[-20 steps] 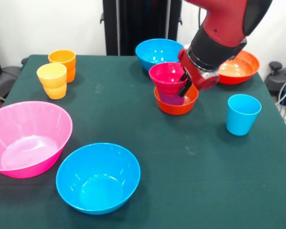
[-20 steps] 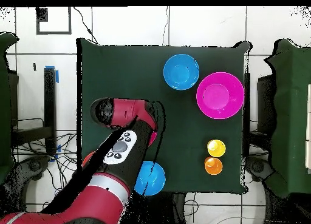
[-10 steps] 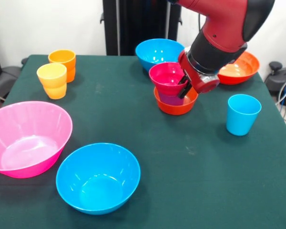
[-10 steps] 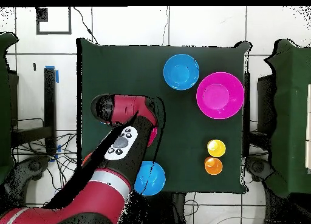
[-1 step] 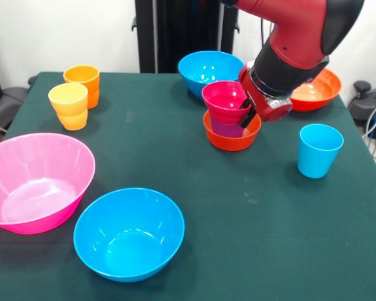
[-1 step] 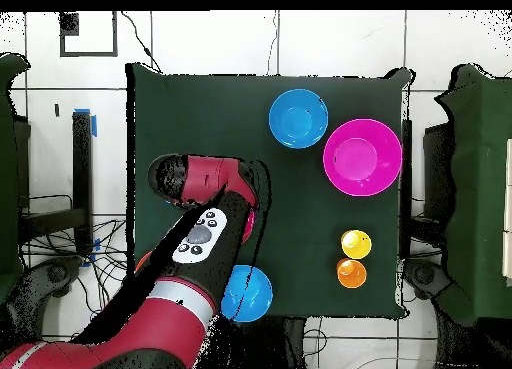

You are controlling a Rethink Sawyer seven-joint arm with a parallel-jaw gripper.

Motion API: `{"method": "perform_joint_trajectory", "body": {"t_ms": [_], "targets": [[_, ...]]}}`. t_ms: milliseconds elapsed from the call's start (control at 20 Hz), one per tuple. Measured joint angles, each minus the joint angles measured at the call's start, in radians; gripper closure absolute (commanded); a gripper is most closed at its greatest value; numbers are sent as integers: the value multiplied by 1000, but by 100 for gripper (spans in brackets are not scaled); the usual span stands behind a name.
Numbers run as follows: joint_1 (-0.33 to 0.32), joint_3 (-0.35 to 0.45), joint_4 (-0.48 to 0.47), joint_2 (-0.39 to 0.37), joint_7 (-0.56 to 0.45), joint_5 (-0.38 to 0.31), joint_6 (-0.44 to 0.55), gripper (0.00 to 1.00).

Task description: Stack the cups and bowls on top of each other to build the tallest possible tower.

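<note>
The tower stands right of the table's middle: a small orange-red bowl holds a purple cup, and a small magenta bowl sits on the cup, slightly tilted. My gripper is shut on the magenta bowl's right rim, its black fingers straddling the wall. In the overhead view the red arm covers the tower, with only a magenta sliver showing. The light blue cup stands to the right, apart from the tower. The orange cup and yellow-orange cup stand at the far left.
A blue bowl sits just behind the tower, and a wide orange-red bowl lies behind my arm. The large pink bowl and another blue bowl occupy the near left, also seen overhead as pink bowl and blue bowl.
My gripper and the magenta bowl have shifted slightly to the right in the front view, over the purple cup. The other pieces have not moved.
</note>
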Motion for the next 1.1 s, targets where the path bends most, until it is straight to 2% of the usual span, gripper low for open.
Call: {"method": "perform_joint_trajectory", "body": {"t_ms": [950,1000,1100], "targets": [[4,17,20,-8,0,12,63,100],[5,17,20,-7,0,11,67,0],[6,16,20,-5,0,12,67,0]]}}
